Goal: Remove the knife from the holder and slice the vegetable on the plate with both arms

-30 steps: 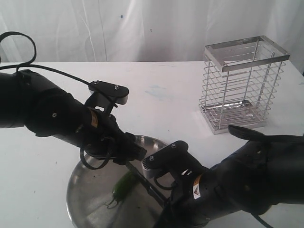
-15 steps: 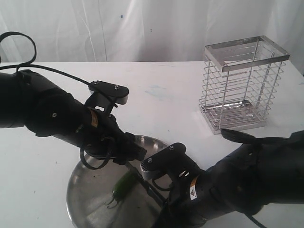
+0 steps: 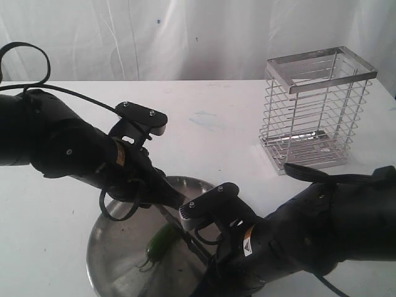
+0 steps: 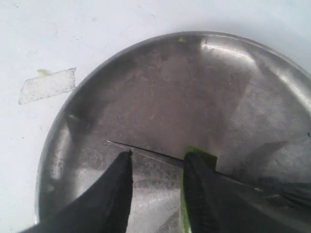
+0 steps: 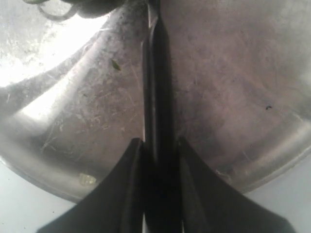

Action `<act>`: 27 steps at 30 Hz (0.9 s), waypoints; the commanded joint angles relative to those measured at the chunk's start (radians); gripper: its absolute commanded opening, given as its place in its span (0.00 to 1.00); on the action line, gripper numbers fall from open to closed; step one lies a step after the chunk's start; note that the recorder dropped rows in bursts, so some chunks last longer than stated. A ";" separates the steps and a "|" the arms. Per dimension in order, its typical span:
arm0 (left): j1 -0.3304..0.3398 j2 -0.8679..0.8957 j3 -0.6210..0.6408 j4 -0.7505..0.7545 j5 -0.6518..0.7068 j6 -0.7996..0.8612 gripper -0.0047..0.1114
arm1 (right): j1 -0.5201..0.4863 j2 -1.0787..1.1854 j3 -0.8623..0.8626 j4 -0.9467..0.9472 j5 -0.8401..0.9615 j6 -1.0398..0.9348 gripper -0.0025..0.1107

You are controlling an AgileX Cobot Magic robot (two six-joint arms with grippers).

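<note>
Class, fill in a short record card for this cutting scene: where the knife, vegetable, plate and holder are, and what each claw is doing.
knife: out of the holder, blade over the plate, held at the handle end by the right claw
vegetable: green, lying on the plate, knife blade across it
plate: steel, on the white table
holder: wire basket, upright on the table, apart from the plate
left claw: open, fingers above the blade, over the plate
right claw: shut on the knife
</note>
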 commanded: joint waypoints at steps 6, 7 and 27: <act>0.023 0.038 0.006 -0.005 -0.028 -0.026 0.38 | 0.004 -0.001 -0.002 0.001 -0.001 -0.011 0.02; 0.023 0.038 0.006 -0.007 -0.037 -0.026 0.38 | 0.004 -0.001 -0.002 0.001 -0.001 -0.011 0.02; 0.023 0.237 0.006 -0.013 -0.093 0.019 0.38 | 0.004 -0.001 -0.002 0.001 0.011 -0.011 0.02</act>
